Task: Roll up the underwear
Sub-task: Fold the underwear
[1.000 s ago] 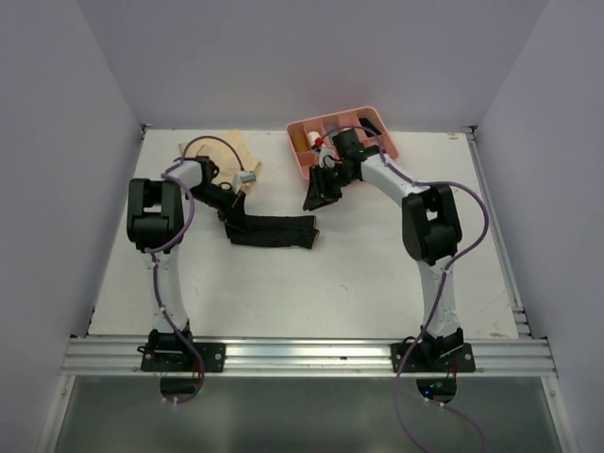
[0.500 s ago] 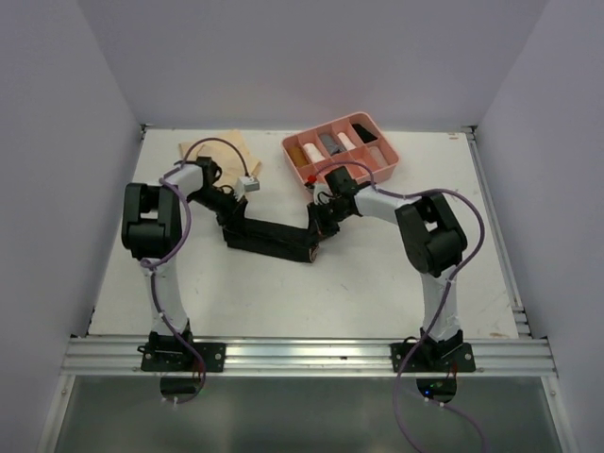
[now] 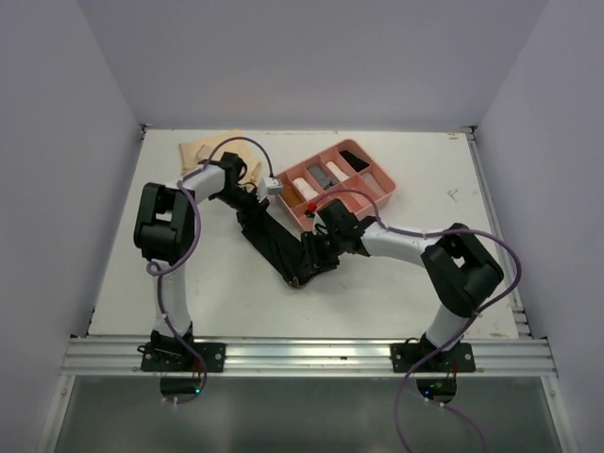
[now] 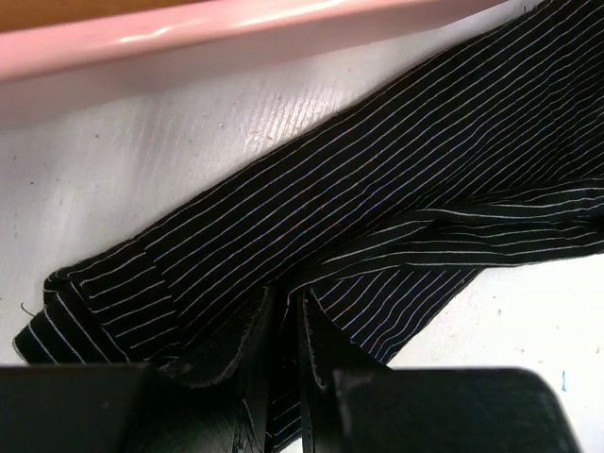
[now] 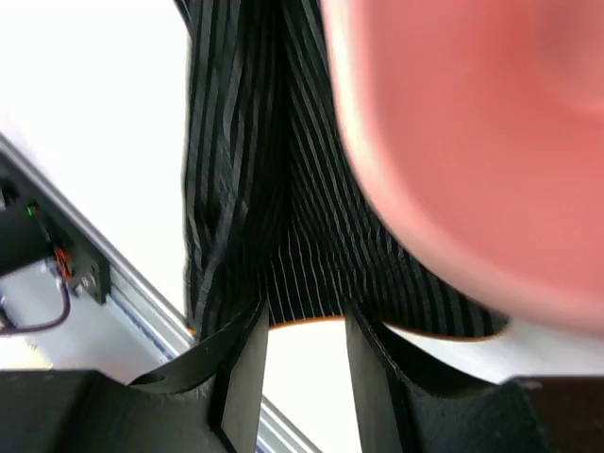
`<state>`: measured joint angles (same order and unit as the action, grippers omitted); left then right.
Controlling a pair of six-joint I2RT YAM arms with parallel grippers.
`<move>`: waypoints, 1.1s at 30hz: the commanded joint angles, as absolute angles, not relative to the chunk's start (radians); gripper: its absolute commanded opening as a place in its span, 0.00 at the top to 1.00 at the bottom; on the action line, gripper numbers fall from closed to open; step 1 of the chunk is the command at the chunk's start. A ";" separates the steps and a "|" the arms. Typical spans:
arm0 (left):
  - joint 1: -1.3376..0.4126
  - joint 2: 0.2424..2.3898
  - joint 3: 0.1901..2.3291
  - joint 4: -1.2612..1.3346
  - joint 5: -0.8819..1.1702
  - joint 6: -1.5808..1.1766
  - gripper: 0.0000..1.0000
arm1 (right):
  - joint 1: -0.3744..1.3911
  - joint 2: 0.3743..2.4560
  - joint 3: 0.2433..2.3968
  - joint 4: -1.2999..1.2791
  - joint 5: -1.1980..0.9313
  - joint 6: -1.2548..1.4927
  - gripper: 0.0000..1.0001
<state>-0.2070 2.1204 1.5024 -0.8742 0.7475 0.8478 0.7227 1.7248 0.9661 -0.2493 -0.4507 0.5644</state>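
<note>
Black underwear (image 3: 276, 243): striped, stretched as a slanted band on the table (image 3: 217, 293), just near of the pink tray (image 4: 236, 24).
Left gripper (image 4: 283, 326): fingers pinched together on its far end.
Right gripper (image 5: 300, 344): fingers apart, the near end between them, seemingly not gripped.
Tan underwear (image 3: 201, 151): far left, lying apart.

Left arm (image 3: 162, 222) elbow-up, left gripper (image 4: 283, 307) low, jaws nearly together, pinching black underwear (image 4: 377, 189). Right arm (image 3: 415, 247) stretched low leftward, right gripper (image 5: 304, 330) jaws apart, seemingly gripping nothing.
</note>
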 commanded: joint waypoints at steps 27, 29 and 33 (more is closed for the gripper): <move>-0.169 2.005 1.445 -0.718 0.758 0.756 0.76 | 0.514 1.929 1.551 -0.342 -0.406 0.425 0.62; -0.173 2.005 1.485 -0.730 0.756 0.761 0.74 | 0.525 1.840 1.409 -0.328 -0.405 0.437 0.63; -0.196 1.996 1.517 -0.750 0.724 0.790 0.66 | 0.537 1.795 1.221 -0.244 -0.428 0.465 0.66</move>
